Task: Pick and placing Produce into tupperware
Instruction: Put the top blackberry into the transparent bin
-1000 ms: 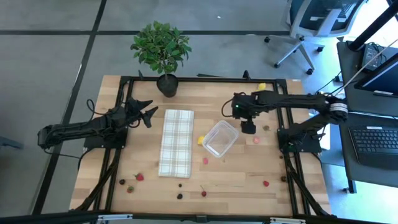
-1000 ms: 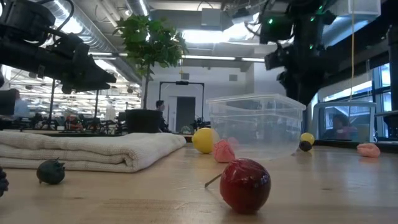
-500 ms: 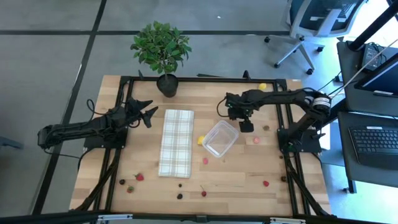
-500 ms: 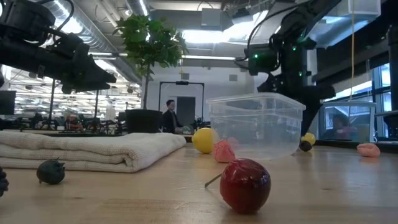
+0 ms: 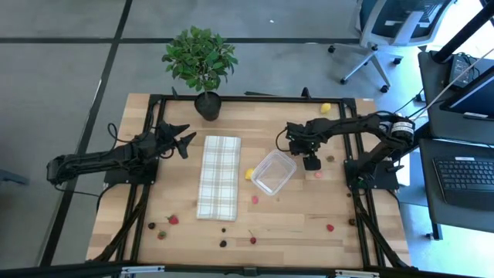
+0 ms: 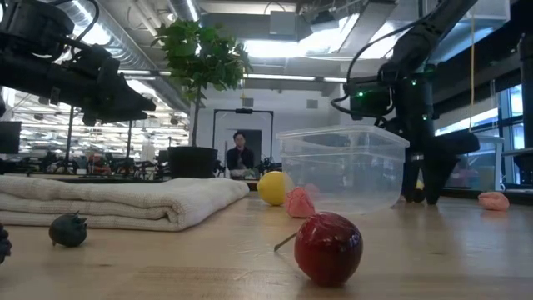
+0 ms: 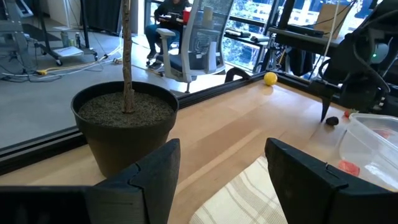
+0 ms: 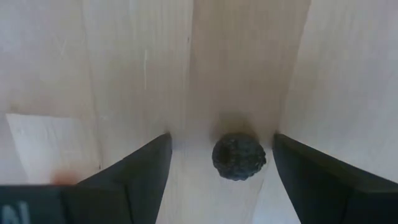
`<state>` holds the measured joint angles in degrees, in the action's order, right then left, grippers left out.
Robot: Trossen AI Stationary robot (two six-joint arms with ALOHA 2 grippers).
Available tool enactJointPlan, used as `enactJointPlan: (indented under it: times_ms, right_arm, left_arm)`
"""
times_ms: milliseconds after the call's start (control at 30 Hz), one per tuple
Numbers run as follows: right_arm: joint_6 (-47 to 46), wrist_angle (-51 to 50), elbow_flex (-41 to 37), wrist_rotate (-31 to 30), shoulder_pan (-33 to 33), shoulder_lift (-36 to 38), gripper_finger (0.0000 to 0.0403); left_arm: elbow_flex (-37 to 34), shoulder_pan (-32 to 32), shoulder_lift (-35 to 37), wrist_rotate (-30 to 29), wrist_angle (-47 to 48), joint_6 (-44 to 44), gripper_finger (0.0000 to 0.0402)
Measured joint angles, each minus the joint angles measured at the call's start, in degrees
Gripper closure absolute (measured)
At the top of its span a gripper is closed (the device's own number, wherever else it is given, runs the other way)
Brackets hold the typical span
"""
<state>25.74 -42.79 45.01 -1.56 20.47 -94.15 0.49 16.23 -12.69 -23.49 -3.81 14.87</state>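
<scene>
1. Produce: dark berry [image 8: 239,157] sits on the table [image 5: 309,202] between the two spread fingers of the right claw [image 8: 217,163], closer to one finger than the other, not pinched yet.
2. Right claw [image 5: 312,163] is down at table level, fingertips at or close to the wood in the low view [image 6: 420,197], just beside the tupperware [image 5: 273,171].
3. Other produce relative to that claw: pink piece [image 5: 317,174] near it on the side away from the tupperware, dark piece [image 5: 330,159] near, yellow ball [image 5: 325,107] well apart at the far edge, yellow piece [image 5: 249,174] beyond the tupperware.
4. Red, pink and dark pieces are scattered well apart toward the front edge, e.g. red one [image 5: 330,228].
5. Tupperware is empty; the pink seen through the wall [image 7: 348,167] lies outside it.
6. Left claw [image 5: 184,140] waits spread, well apart, hovering near the plant pot [image 7: 126,122] and cloth [image 5: 219,176].
7. Step in hand, judged: grasp the dark berry.
8. To do it well: centre the berry between the fingers first, close slowly so it does not roll or squirt out, keep tips low on the wood, and lift straight up before swinging over the tupperware rim.
9. Risk: nudging the tupperware on the way.
10. Writing: a pale mark at the edge of the right wrist view, unreadable; no brands or labels readable elsewhere.
</scene>
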Motion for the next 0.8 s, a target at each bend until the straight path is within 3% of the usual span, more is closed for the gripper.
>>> enactJointPlan:
  times_ms: [800]
  right_arm:
    - [-1.7,-0.1,1.1,-0.1,0.0,0.0,0.0292]
  left_arm:
    - [0.0,0.0,0.0,0.0,0.0,-0.3,0.0174]
